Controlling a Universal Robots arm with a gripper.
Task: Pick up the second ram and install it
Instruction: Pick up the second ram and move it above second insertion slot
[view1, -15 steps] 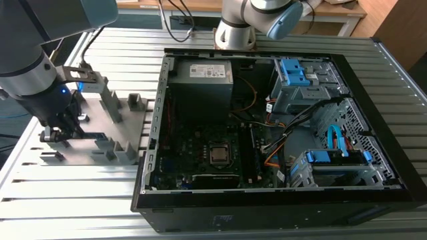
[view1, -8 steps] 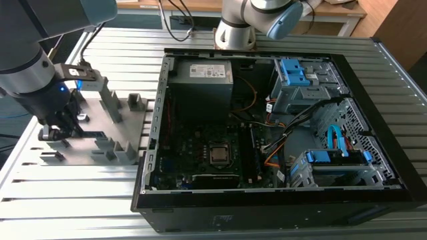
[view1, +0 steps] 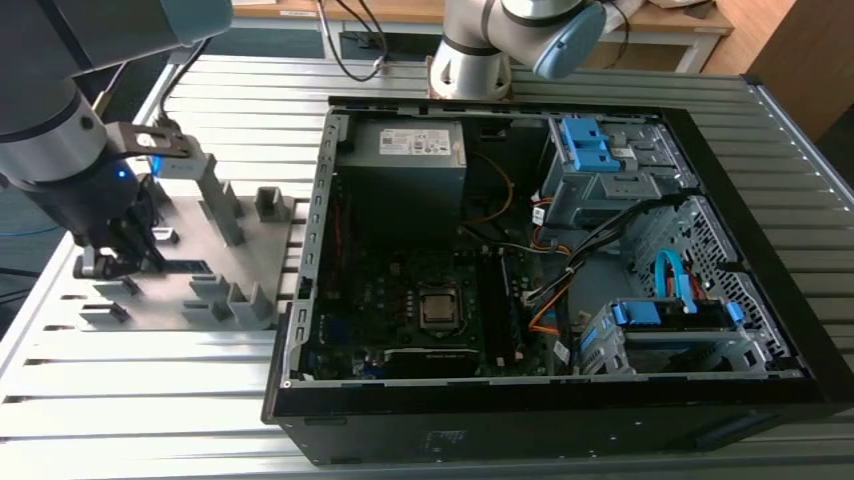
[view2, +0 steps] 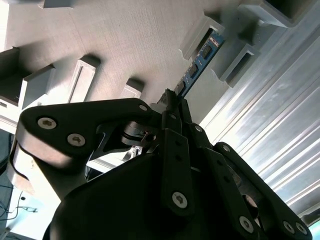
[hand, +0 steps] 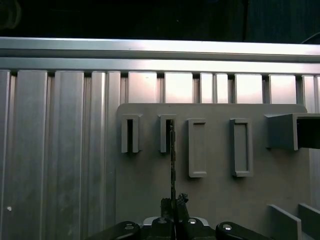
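The second ram (view2: 199, 61) is a thin blue-green stick with black chips; in the first wrist view the second ram (hand: 173, 160) shows edge-on. Its far end is free above the grey fixture plate (hand: 215, 185). My gripper (view2: 172, 99) is shut on the stick's near end, with the black fingers pinched together on it. The first wrist view shows the gripper (hand: 173, 202) low over the plate. In the exterior view the gripper (view1: 104, 264) hangs over the fixture plate (view1: 200, 225) at the exterior view's left.
An open computer case (view1: 300, 300) lies on the slatted aluminium table (view1: 134, 400), to the exterior view's right of the fixture plate, with its motherboard (view1: 427, 300) exposed. Several empty grey slot blocks (hand: 240, 147) stand on the plate. Another arm's base (view1: 467, 60) stands behind the case.
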